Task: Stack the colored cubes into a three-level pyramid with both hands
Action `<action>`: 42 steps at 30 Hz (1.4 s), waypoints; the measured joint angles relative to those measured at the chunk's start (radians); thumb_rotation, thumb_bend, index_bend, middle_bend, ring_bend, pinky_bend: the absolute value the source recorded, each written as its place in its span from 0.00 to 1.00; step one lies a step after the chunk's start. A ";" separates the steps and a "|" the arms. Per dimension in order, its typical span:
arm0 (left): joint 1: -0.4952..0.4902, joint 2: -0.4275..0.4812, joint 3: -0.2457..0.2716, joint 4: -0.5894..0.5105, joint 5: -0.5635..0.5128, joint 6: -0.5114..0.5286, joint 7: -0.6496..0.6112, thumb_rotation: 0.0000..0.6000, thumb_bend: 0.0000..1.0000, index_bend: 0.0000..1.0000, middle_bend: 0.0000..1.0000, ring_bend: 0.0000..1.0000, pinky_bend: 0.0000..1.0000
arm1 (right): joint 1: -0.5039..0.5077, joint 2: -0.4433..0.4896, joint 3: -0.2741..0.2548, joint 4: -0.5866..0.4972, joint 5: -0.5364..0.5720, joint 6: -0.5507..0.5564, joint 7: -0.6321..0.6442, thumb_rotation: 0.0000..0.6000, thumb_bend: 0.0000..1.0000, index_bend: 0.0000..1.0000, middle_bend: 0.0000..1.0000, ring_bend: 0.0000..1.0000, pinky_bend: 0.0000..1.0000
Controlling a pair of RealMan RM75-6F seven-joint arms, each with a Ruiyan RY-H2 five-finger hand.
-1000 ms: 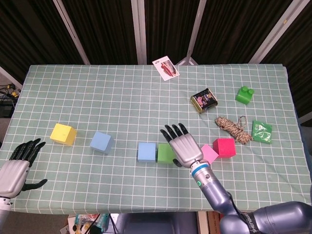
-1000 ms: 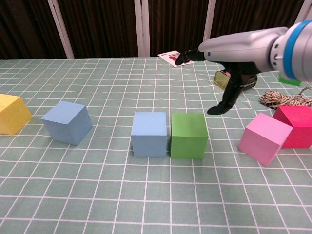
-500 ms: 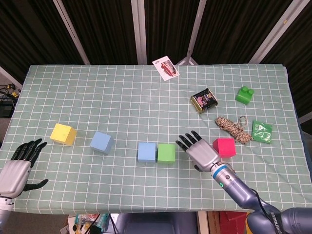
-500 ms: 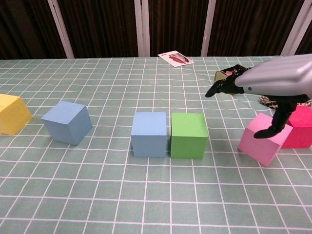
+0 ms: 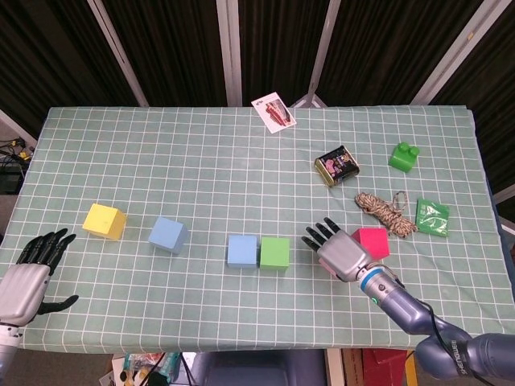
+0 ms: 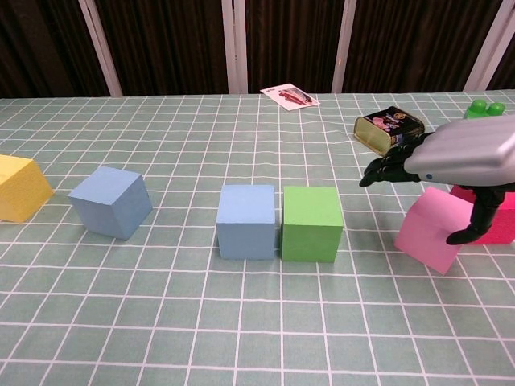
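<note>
A: Chest view puts the pink cube [image 6: 435, 228] near the right edge, tilted, with the right hand [image 6: 451, 157] draped over its top and the thumb hanging down its right side. Is it gripped?

B: Hard to say. The fingers reach out flat past the cube, so I'd call the hand spread and hovering or only resting, not yet clamped. From the head view the hand [image 5: 341, 252] hides most of the cube.

A: And the rest of the cubes?

B: The light blue cube [image 6: 246, 221] and green cube [image 6: 311, 223] sit side by side mid-table, nearly touching, a start on the bottom row. The red cube [image 5: 373, 242] is just behind the pink one. Another blue cube [image 5: 168, 235] and the yellow cube [image 5: 105, 221] lie well to the left. The left hand [image 5: 26, 280] waits at the near left edge, fingers apart, holding nothing.

A: So how should the grab go?

B: I'd square the palm to the tilted faces, close thumb against fingers on opposite sides, and lift clear of the red cube before moving beside the green one.

A: Any readable writing?

B: None. The tin [image 6: 388, 130] and the card [image 5: 273, 112] carry pictures, but any print is too small.
</note>
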 measured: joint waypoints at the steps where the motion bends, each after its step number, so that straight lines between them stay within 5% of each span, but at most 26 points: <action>1: 0.000 0.000 0.000 0.000 0.000 0.000 0.001 1.00 0.09 0.00 0.00 0.00 0.00 | 0.000 0.003 0.003 -0.005 0.000 0.001 0.007 1.00 0.24 0.00 0.00 0.00 0.00; 10: -0.001 0.000 0.001 -0.002 -0.002 -0.005 0.000 1.00 0.09 0.00 0.00 0.00 0.00 | 0.015 0.045 0.025 -0.053 0.005 -0.001 0.003 1.00 0.24 0.00 0.00 0.00 0.00; 26: 0.000 0.003 0.003 -0.007 0.001 -0.006 -0.005 1.00 0.09 0.00 0.00 0.00 0.00 | 0.057 0.098 -0.042 -0.052 0.096 -0.033 -0.152 1.00 0.24 0.00 0.00 0.00 0.00; 42: -0.001 0.000 0.002 -0.009 -0.006 -0.009 0.003 1.00 0.09 0.00 0.00 0.00 0.00 | 0.027 0.057 -0.048 0.024 0.100 -0.076 -0.045 1.00 0.24 0.00 0.00 0.00 0.00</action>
